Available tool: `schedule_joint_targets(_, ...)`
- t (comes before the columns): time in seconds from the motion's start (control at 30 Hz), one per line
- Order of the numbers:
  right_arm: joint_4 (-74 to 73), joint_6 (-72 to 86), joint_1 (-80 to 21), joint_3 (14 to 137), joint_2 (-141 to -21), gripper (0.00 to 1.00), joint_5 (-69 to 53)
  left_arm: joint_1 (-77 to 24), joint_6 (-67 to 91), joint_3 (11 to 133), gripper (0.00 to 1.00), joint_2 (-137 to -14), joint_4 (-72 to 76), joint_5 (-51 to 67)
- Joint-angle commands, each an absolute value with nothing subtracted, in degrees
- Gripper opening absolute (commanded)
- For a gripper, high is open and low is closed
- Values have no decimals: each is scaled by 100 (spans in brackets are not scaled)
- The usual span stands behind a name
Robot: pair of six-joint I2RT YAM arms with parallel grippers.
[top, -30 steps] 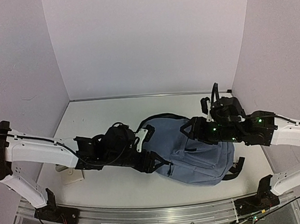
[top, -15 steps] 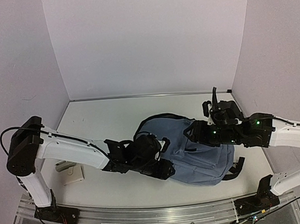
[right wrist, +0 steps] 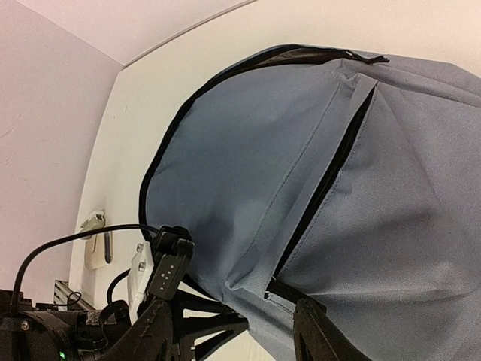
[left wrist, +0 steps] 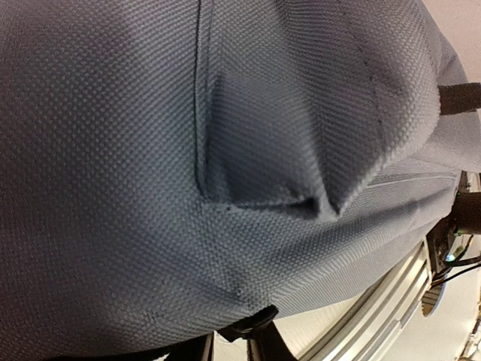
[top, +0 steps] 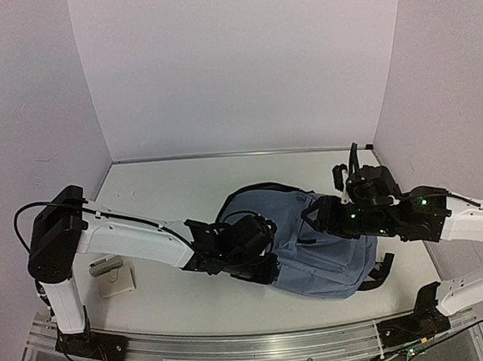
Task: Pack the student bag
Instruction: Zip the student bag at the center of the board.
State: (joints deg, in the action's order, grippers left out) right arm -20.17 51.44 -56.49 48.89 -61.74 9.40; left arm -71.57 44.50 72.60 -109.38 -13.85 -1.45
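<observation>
The student bag [top: 317, 241], slate-blue with black zippers, lies flat in the middle of the table. Its fabric [left wrist: 225, 150] fills the left wrist view, puckered into a fold. My left gripper [top: 265, 266] is at the bag's near-left edge. Its black fingers [left wrist: 259, 335] stand close together, and their tips are tucked into the fabric edge. My right gripper [top: 321, 218] hovers over the bag's upper right part. Its fingers [right wrist: 323, 331] stand wide apart, straddling the end of the front-pocket zipper [right wrist: 323, 188] with nothing held. The main zipper [right wrist: 248, 68] runs round the top.
Two small pale items [top: 113, 274] lie on the table to the left of the bag, and one of them [right wrist: 94, 241] also shows in the right wrist view. A metal rail [top: 238, 344] runs along the near edge. Walls close in the back and both sides.
My left arm has swung right, from just above the bag's near-left edge down onto it, and its jaws have narrowed onto the fabric. My right gripper has drifted slightly right and down.
</observation>
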Motion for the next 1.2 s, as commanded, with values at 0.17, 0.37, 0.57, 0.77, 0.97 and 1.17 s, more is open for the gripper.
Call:
schedule_joint_targets(0.17, -1908, 4326, -5621, 4706, -5921, 58, 443, -7140, 4621, 7691, 0, -10976, -1767, -1025)
schedule_joint_targets(0.37, -1880, 3671, -6017, 4687, -6337, 73, -43, -7127, 4784, 7537, 0, -10602, -1912, -1309)
schedule_joint_targets(0.57, -2064, 3580, -6555, 4939, -7139, 74, 911, -7081, 4874, 7368, 0, -10343, -2030, -1331)
schedule_joint_targets(0.77, -2088, 3369, -6688, 5102, -7713, 68, 1366, -6908, 4764, 7009, 0, -9987, -1654, -862)
schedule_joint_targets(0.97, -2171, 3209, -6829, 5415, -8288, 61, 1734, -6860, 4602, 7013, 0, -9959, -1557, -592)
schedule_joint_targets(1.17, -2192, 3284, -6943, 5587, -8716, 38, 2098, -6745, 4568, 6924, 0, -9862, -1485, -503)
